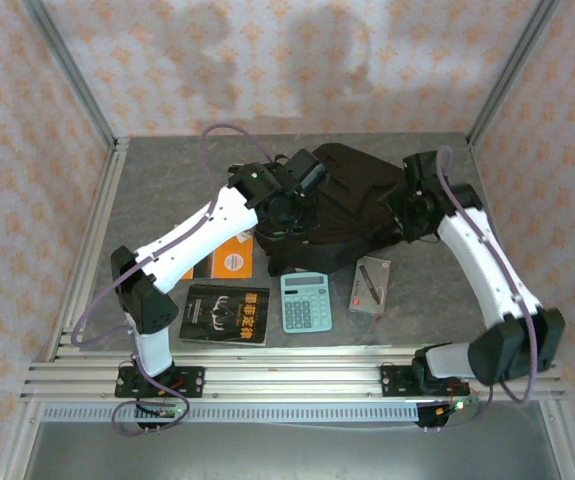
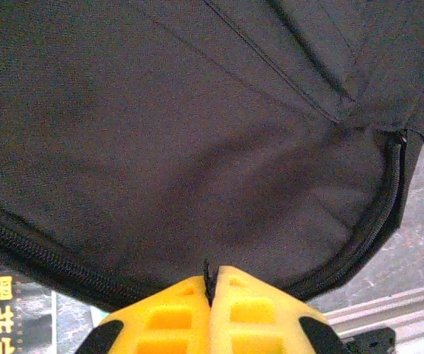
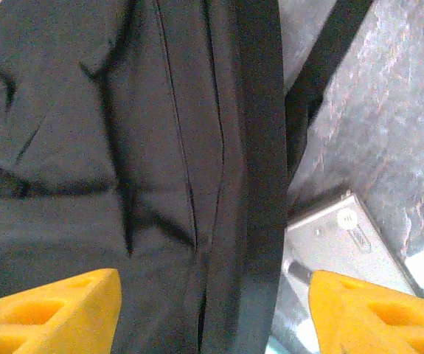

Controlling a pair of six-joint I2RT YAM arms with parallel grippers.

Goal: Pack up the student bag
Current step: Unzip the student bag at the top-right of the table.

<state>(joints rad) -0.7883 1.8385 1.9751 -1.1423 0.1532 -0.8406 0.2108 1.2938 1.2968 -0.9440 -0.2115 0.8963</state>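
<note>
Tabletop (image 1: 167, 180): grey, carries everything.

Student bag (image 1: 352, 205): biggest item, black fabric, partly lifted between my two end effectors, directly in front of both. Soft and floppy, I judge. It will sag and fold rather than lift as one piece, it isn't fragile, and the weave gives fair grip. Best holds are probably the zipper pull, the corded seam by the zip, or a strap. Plain panel cloth would just bunch up.

Black book with orange lettering (image 1: 227, 314) and orange book (image 1: 233, 258): behind my left end effector, toward my base, clear of the bag.

Calculator (image 1: 305, 301): behind and between both end effectors.

Silver case (image 1: 370, 286): just behind my right end effector, beside the bag's edge.

Right end effector (image 3: 212, 310): fingers wide apart, holding nothing, bag panel and seam beneath the gap.

Left end effector (image 2: 210, 284): fingers pressed together on a thin black sliver at the bag's zipped edge. Zipper pull or fabric, can't tell.
</note>
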